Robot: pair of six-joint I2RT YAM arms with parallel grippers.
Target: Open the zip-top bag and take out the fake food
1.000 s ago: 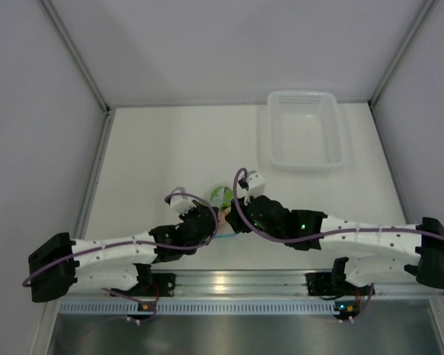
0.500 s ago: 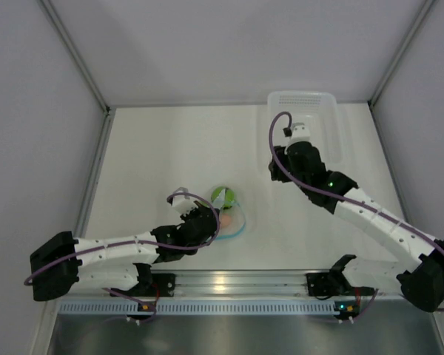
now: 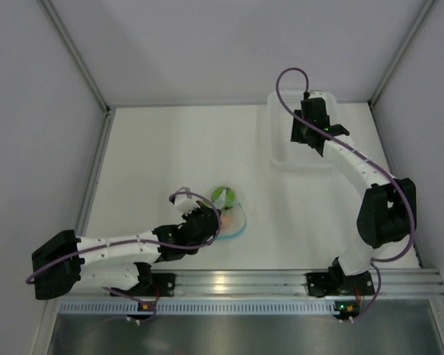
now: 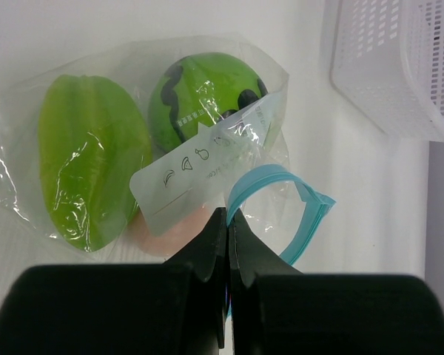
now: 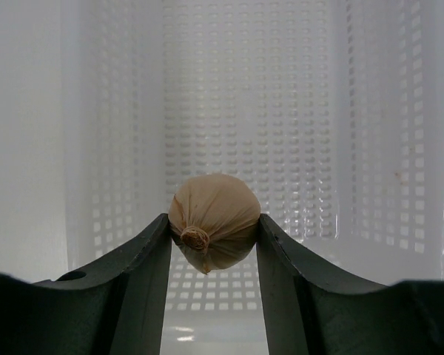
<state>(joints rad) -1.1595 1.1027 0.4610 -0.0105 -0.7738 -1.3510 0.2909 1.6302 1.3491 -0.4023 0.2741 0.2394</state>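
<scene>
The zip-top bag [image 4: 207, 159] lies on the table, clear and crinkly, its light blue zip strip [image 4: 285, 194] gaping. Inside show a round green ball with a dark zigzag [image 4: 207, 92], a lime-green ribbed piece [image 4: 92, 159] and a peach piece [image 4: 179, 231]. My left gripper [image 4: 228, 214] is shut, pinching the bag's rim beside the zip strip; from above the left gripper [image 3: 219, 220] sits at the bag [image 3: 233, 220]. My right gripper [image 5: 213, 219] is shut on a tan, onion-like piece of fake food [image 5: 214, 214] and hangs over the white basket [image 5: 244, 96].
The white perforated basket [image 3: 281, 151] stands at the back right, with the right arm [image 3: 348, 155] stretched over it. The basket's corner [image 4: 399, 66] shows right of the bag in the left wrist view. Enclosure walls rise on both sides and at the back.
The right arm swung from the bag at the table's middle to above the basket at the back right, carrying the tan piece. The left gripper stayed on the bag.
</scene>
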